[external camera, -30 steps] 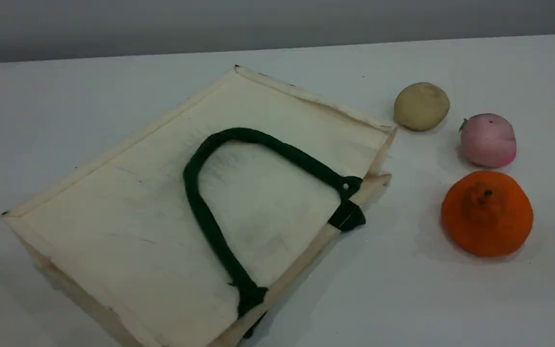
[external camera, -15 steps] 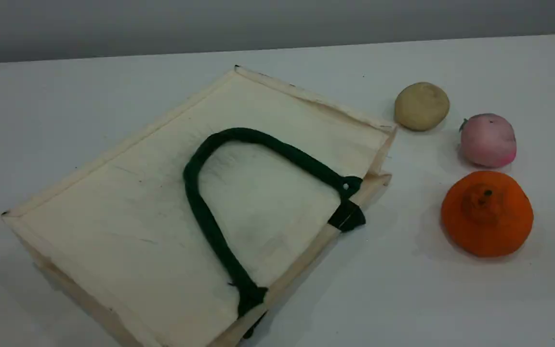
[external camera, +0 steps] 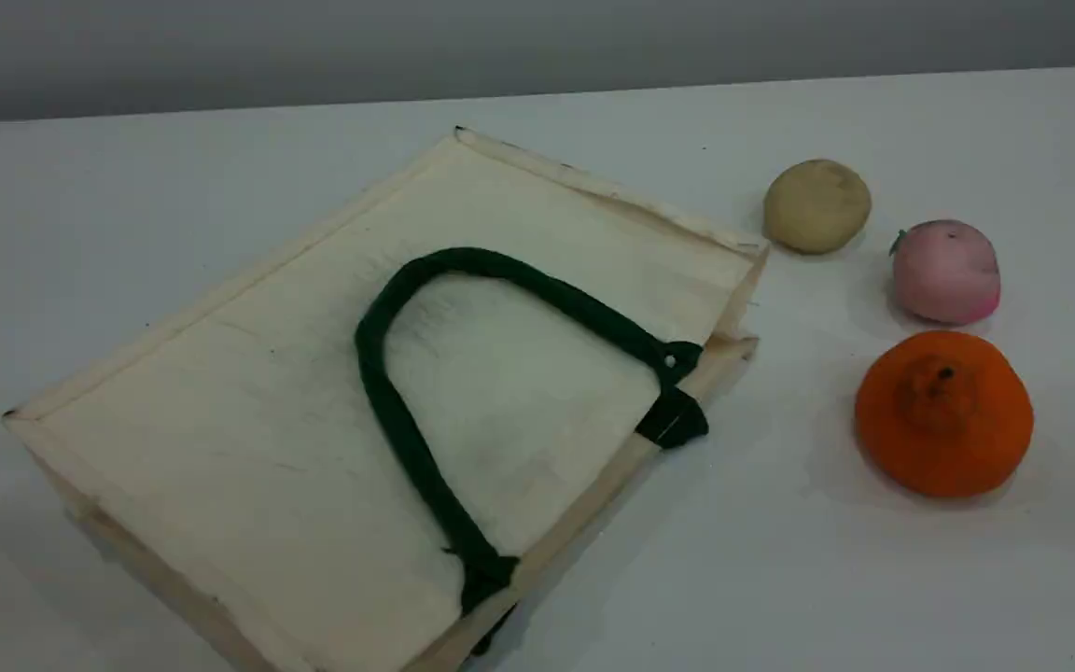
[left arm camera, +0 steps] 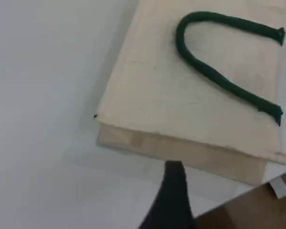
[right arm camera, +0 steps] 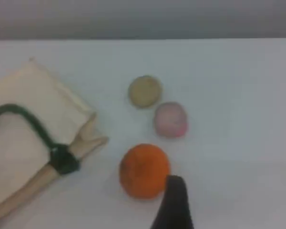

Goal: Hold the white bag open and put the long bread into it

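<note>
The white bag (external camera: 220, 401) lies flat on the table with one dark green handle (external camera: 472, 259) looped on top; its mouth faces right and is nearly closed. In the left wrist view the bag (left arm camera: 157, 95) fills the upper right, and my left gripper's one visible fingertip (left arm camera: 174, 186) hangs above the table just off the bag's side edge, holding nothing. The right wrist view shows the bag's mouth corner (right arm camera: 19, 138) at left; my right gripper's fingertip (right arm camera: 174, 200) hovers beside the orange fruit, empty. The long bread is out of view. Neither arm shows in the scene view.
To the right of the bag's mouth sit a beige ball (external camera: 816, 205), a pink peach-like fruit (external camera: 944, 271) and a round orange fruit (external camera: 943, 413). The table edge, with brown floor (left arm camera: 262, 210) beyond, runs close to the bag's side in the left wrist view.
</note>
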Robot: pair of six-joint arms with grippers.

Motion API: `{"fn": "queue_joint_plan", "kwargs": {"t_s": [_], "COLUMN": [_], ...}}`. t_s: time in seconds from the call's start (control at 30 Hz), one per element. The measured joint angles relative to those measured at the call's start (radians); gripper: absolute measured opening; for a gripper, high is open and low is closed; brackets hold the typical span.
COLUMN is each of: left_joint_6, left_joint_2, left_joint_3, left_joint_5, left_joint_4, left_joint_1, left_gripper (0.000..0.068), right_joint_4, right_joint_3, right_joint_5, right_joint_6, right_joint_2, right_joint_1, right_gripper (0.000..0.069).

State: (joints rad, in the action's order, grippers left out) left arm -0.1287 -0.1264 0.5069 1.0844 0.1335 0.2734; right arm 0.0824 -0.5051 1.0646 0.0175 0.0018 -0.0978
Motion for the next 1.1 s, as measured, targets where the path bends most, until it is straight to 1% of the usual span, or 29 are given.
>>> {"fn": "queue_joint_plan", "kwargs": {"t_s": [0.07, 0.13, 0.3, 0.37, 0.57, 1.1], "left_joint_6": [0.0, 0.0, 0.0, 0.0, 0.0, 0.0], "left_joint_2": [0.0, 0.0, 0.001, 0.022, 0.126, 0.126], "left_joint_3": [0.0, 0.0, 0.0, 0.0, 0.0, 0.001], "left_joint_5": [0.0, 0.0, 0.0, 0.0, 0.004, 0.003], "left_joint_4": [0.0, 0.0, 0.0, -0.001, -0.001, -0.001], "left_joint_1": [-0.037, -0.081, -0.217, -0.245, -0.242, -0.241], "left_gripper": [0.0569, 0.0569, 0.0569, 0.0569, 0.0569, 0.0569], "right_joint_4": [0.0, 0.0, 0.0, 0.0, 0.001, 0.001], "right_joint_3": [0.0, 0.0, -0.002, -0.002, -0.002, -0.002], "right_joint_5": [0.0, 0.001, 0.006, 0.006, 0.006, 0.005], "right_joint_6": [0.0, 0.0, 0.0, 0.0, 0.0, 0.0], "right_joint_2": [-0.002, -0.002, -0.002, -0.002, -0.002, -0.002], "right_joint_1": [0.034, 0.038, 0.038, 0.038, 0.037, 0.037], "right_gripper": [0.0536, 0.0535, 0.0535, 0.0535, 0.0535, 0.0535]}}
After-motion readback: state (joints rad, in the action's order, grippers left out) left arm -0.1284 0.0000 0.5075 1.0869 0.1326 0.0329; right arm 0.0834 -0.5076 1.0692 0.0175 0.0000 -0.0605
